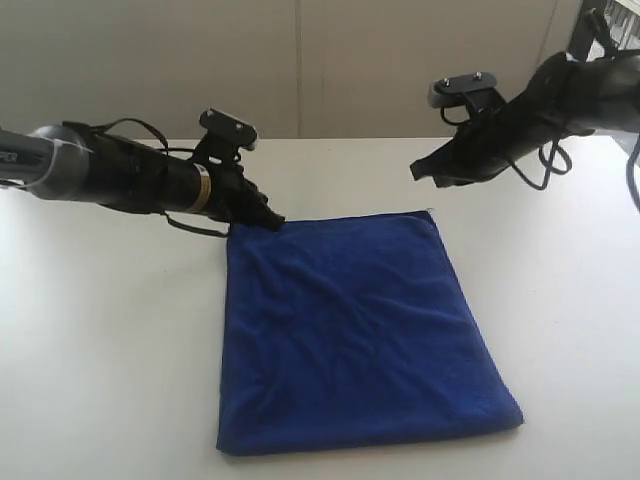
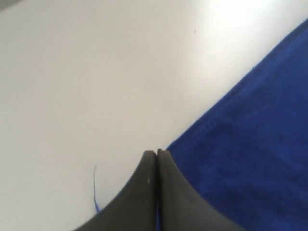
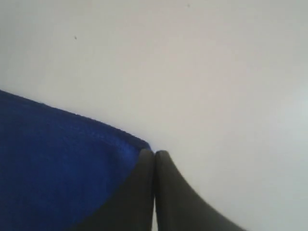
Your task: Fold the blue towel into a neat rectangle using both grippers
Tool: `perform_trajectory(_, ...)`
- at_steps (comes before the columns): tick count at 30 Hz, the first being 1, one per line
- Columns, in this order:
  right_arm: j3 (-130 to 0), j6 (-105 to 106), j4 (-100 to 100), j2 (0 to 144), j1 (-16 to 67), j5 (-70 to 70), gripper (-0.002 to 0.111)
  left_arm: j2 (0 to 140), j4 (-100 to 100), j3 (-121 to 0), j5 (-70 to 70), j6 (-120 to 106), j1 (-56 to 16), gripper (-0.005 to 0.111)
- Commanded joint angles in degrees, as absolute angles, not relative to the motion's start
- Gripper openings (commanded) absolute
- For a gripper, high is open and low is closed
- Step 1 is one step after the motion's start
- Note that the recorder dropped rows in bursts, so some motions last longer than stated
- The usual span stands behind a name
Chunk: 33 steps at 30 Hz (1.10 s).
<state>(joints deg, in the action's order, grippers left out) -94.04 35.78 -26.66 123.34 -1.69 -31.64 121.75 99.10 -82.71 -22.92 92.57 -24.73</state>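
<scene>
- White tabletop [image 1: 90, 330] carries the blue towel [image 1: 350, 330], flat at centre (mild wrinkles).
- Left pincer [image 1: 272, 220]: closed, most likely pinching the towel's 11 o'clock corner.
- Right pincer [image 1: 418, 171]: closed, empty, raised near the 1 o'clock corner.
- Advice: open the right, pinch its corner too, carry toward 6 o'clock together.

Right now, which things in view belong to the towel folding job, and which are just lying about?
Part of the job:
- blue towel, spread on the table
- left gripper, shut, at one towel corner
- right gripper, shut, raised near another corner

Just there:
- white table
- loose blue thread on the table by the left gripper
- pale wall behind
</scene>
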Motion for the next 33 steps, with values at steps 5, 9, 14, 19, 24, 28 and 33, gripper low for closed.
perform_trajectory(5,-92.59,39.04,-26.92,115.57,-1.76,-45.05,0.000,113.11,99.95,-78.39,-31.80,94.86,-24.74,0.000)
perform_trajectory(9,-85.56,40.65,-29.07,112.27,-0.53,-43.34,0.000,110.08,99.95,-69.74,-31.55,94.88,-24.74,0.000)
perform_trajectory(14,-69.04,40.55,-30.75,106.30,5.49,-36.92,0.000,107.29,99.95,-59.75,-30.09,92.70,-26.88,0.000)
perform_trajectory(19,-58.95,38.74,-31.77,105.59,10.26,-29.43,0.000,107.40,99.95,-56.43,-24.97,92.49,-31.51,0.000)
perform_trajectory(24,-55.86,38.62,-31.54,105.59,10.26,-24.29,0.000,107.40,99.95,-54.43,-23.52,92.77,-31.51,0.000)
perform_trajectory(28,-54.08,38.62,-31.54,105.59,10.26,-21.72,0.000,107.40,99.95,-52.76,-20.78,92.77,-31.51,0.000)
perform_trajectory(33,-52.53,38.62,-31.35,105.59,10.26,-20.26,0.000,107.40,99.95,-51.20,-19.37,92.66,-31.51,0.000)
